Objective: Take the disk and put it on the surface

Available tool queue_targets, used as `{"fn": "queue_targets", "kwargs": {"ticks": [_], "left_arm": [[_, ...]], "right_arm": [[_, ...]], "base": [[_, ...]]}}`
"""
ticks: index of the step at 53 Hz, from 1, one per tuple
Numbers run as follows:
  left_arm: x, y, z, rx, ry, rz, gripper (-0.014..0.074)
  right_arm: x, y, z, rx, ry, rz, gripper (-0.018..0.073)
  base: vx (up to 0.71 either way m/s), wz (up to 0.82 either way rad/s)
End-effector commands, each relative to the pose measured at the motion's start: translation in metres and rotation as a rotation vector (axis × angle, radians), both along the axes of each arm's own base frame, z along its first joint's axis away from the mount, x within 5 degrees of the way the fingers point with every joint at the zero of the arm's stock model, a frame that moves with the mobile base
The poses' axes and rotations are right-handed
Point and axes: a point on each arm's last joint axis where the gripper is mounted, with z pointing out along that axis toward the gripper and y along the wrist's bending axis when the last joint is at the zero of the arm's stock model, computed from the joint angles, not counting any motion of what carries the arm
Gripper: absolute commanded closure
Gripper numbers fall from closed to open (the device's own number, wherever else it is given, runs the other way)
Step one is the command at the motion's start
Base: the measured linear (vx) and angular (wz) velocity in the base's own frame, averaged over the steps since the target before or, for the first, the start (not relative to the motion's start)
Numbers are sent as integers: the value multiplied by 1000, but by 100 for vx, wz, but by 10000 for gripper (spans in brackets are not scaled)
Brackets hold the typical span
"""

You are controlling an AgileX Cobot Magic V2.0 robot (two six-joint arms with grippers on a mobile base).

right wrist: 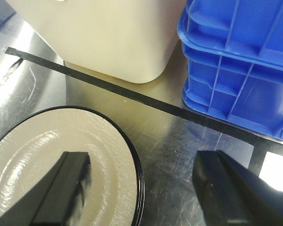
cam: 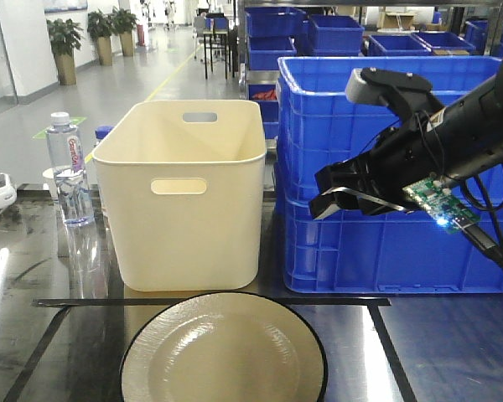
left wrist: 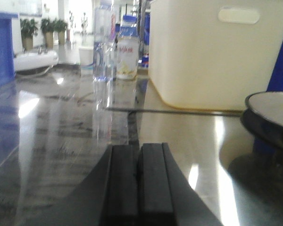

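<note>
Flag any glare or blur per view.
Front view: sharp, glare streaks on the tabletop. Left wrist view: soft overall, bottles hazy, bright reflections on the table. Right wrist view: fingers blurred up close, plate shows sheen.

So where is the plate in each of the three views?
Front view: the plate is at bottom centre, inside the tape lines.
Left wrist view: only its rim shows at the right edge.
Right wrist view: it fills the lower left, under the open right gripper.
Shared landmark: the cream bin behind it.
</note>
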Motion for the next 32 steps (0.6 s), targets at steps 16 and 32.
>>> {"fn": "queue_targets", "kwargs": {"ticks": [16, 32], "left_arm": [[-1, 1, 4, -10, -12, 13, 605], [-1, 1, 4, -10, -12, 13, 605]], "right_arm": [[-12, -4, 29, 58, -125, -9, 37], [-12, -4, 29, 56, -122, -8, 37]], "base": [[0, 0], [0, 0]]}}
